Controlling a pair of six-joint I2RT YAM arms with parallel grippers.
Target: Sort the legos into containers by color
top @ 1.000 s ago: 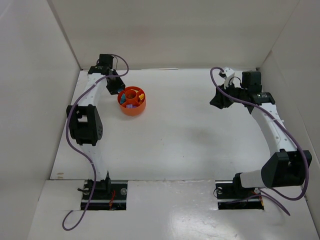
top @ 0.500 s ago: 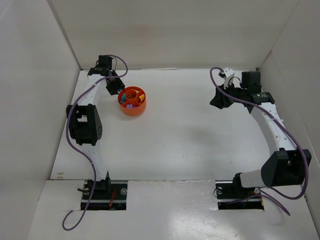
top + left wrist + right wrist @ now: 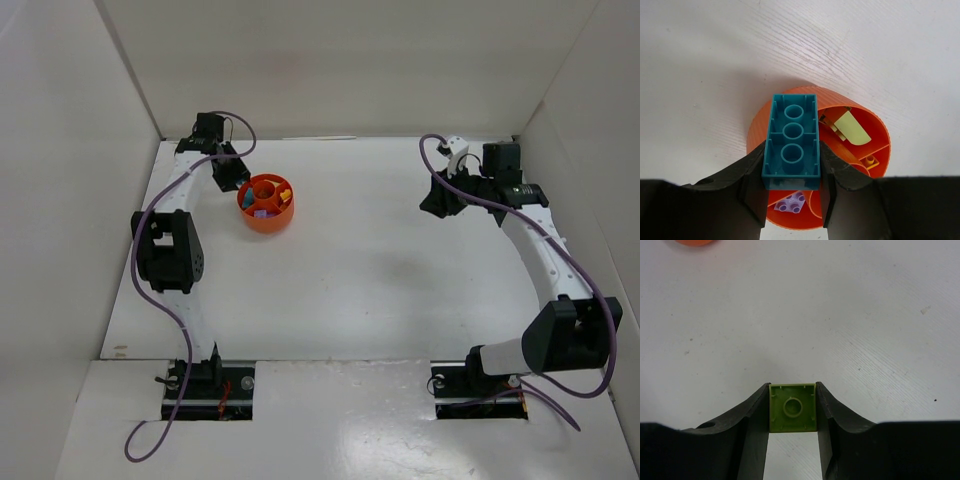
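At the far left of the surface (image 3: 380,260), the left claw (image 3: 792,165) stays clamped on a cyan brick (image 3: 792,132) over the orange dish's (image 3: 757,132) rim, barely shifted, so its drop looks pending. The right claw (image 3: 792,412), well apart, grips a lime green brick (image 3: 792,405).

Cyan lego (image 3: 791,145) held over orange dish (image 3: 758,131); lime lego (image 3: 792,407) held well apart.

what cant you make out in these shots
- Left wrist: teal brick and fingers cover the dish's near compartments.
- Top view: bricks in the dish too small to count.
- Right wrist: dish cut off by the top edge; green brick's stud side faces away.
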